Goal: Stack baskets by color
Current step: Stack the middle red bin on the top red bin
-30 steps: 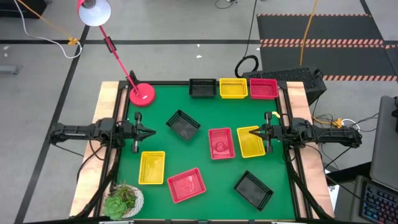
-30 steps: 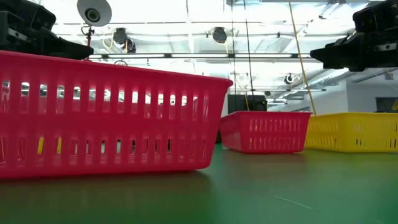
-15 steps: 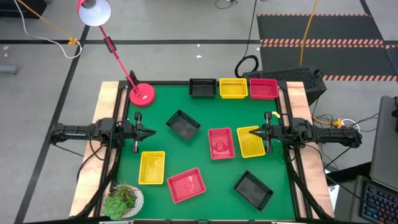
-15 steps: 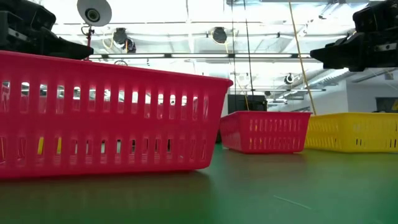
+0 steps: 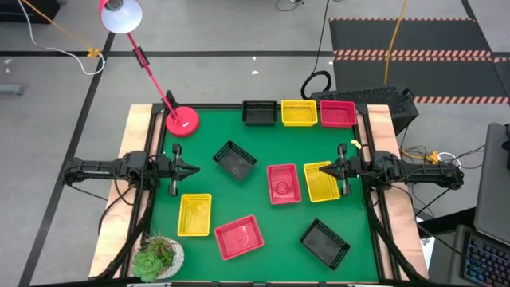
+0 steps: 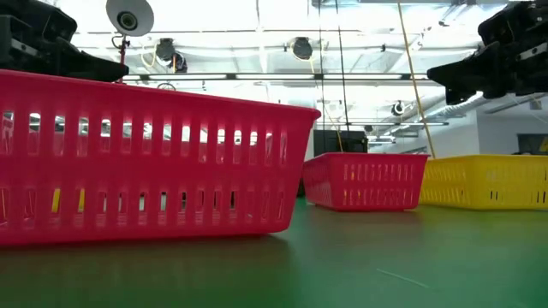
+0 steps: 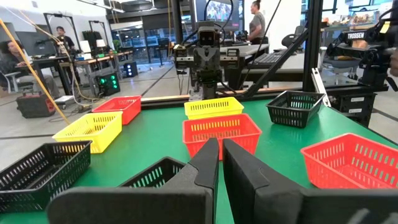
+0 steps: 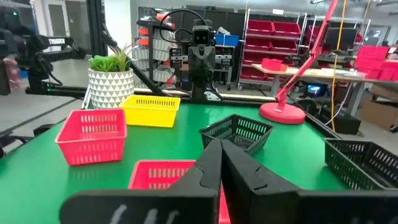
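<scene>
Green felt covers the tabletop (image 5: pixel 263 231), and from where I stand almost nothing on it has stirred in the last second. At the left edge the left gripper (image 5: pixel 194 169) hangs where it was, jaws pinched nearly together on nothing. Ahead of it the loose baskets lie as before: a yellow basket (image 5: pixel 194 214), a red basket (image 5: pixel 238 237), a black basket (image 5: pixel 235 159), another red one (image 5: pixel 282 183), a second yellow one (image 5: pixel 321 181) and a black one (image 5: pixel 325 243) nearest the right front. Along the far edge three sit in a row: black (image 5: pixel 259 112), yellow (image 5: pixel 299 112), red (image 5: pixel 337 112) (no colour is stacked yet). The one change is the right gripper (image 5: pixel 325 169), jaws clenched and empty, which has nudged slightly over that second yellow basket; I'd guess that one goes first.
</scene>
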### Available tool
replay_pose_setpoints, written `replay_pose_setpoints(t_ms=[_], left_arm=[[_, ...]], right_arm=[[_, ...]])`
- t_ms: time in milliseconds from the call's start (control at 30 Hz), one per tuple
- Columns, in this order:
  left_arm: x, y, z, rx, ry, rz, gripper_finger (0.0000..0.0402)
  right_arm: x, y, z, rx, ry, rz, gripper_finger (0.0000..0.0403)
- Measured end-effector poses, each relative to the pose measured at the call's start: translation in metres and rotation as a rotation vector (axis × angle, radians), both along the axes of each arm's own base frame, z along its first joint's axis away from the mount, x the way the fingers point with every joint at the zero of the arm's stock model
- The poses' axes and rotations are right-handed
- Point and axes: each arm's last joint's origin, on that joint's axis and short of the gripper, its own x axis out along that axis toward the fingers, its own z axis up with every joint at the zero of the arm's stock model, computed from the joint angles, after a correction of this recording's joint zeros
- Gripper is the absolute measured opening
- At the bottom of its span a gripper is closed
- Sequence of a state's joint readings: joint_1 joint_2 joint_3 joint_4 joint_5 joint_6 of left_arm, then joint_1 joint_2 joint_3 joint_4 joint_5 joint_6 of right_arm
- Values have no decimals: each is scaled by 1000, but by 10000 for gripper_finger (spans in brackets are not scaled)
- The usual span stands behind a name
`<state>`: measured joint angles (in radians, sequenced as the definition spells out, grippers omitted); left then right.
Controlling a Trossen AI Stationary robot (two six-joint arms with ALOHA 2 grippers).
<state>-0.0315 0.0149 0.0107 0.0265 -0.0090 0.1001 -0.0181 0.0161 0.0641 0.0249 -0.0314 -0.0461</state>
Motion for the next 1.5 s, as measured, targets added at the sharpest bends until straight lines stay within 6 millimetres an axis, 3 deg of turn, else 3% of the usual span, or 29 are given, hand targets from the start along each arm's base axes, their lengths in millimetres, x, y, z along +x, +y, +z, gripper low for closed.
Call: replay_pose_setpoints(t_ms=[67,267,667,1033,1300,1500], left_arm=[[0,0,0,0,0,0,26],[0,0,0,-61,1,-1,26],[0,0,0,-12,0,0,26],[0,0,0,0,-1,1,26],[0,0,0,0,-1,0,26],[0,0,0,0,-1,1,26]], right_arm=[[0,1,3,18,2,19,0],[-6,1,38,66,-21,28,0],[-16,1,136,63,20,24,0],[-14,1,211,88,118,14,0],[-8,1,246,73,112,18,0],[-7,1,251,44,117,19,0]])
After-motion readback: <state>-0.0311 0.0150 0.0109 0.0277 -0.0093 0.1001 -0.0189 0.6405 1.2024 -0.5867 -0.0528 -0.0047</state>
